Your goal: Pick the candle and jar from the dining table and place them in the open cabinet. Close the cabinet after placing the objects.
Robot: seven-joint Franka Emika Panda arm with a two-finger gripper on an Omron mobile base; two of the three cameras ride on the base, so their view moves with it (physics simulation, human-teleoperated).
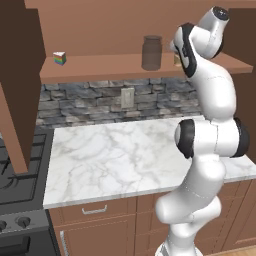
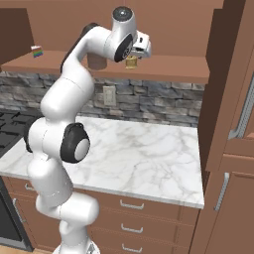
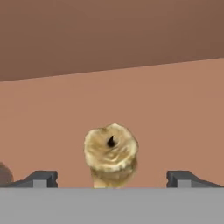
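Observation:
The small yellow-gold candle [image 3: 111, 154] stands upright on the wooden shelf [image 3: 170, 109] of the open cabinet. My gripper [image 3: 111, 179] is open right over it, with one fingertip far out on each side and neither touching it. From the right base view, the gripper [image 2: 133, 56] hangs just above the candle [image 2: 131, 63]. The grey jar [image 1: 151, 52] stands on the same shelf [image 1: 100, 68] to the candle's left, partly behind my arm as the jar [image 2: 97, 62] shows from the right. The dining table is out of view.
A rainbow-striped wedge [image 1: 60, 58] sits at the shelf's left end. The cabinet's doors stand open on the left [image 1: 17, 105] and right [image 2: 223, 89]. Below lie a marble counter [image 1: 125, 155] with drawers, a stone backsplash and a stove [image 1: 15, 180].

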